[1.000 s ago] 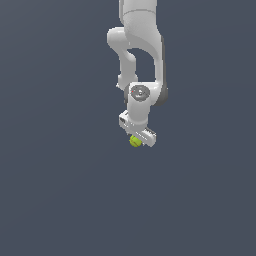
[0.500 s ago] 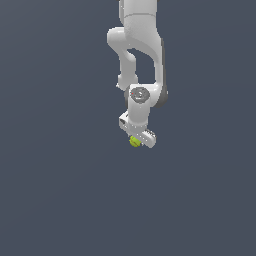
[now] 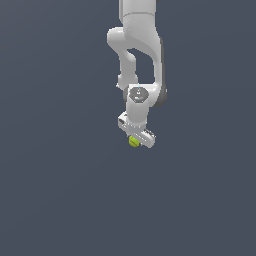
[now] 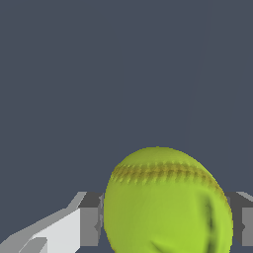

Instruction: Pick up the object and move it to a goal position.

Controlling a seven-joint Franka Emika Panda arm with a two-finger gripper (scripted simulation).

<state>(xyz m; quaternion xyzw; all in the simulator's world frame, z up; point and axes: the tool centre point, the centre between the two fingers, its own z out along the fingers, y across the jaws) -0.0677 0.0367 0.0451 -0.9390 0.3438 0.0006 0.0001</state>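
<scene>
A small yellow-green ball point(image 3: 134, 142) with darker seam markings sits between the fingers of my white gripper point(image 3: 135, 140) in the middle of the exterior view. The gripper is shut on the ball. In the wrist view the ball point(image 4: 165, 202) fills much of the frame, with grey fingers point(image 4: 90, 217) pressed against both of its sides. The white arm point(image 3: 140, 60) comes down from the top of the exterior view to the gripper.
A plain dark grey surface point(image 3: 60, 190) fills the whole background in both views. No other objects show.
The gripper and the ball in it have shifted very slightly; otherwise nothing has visibly changed.
</scene>
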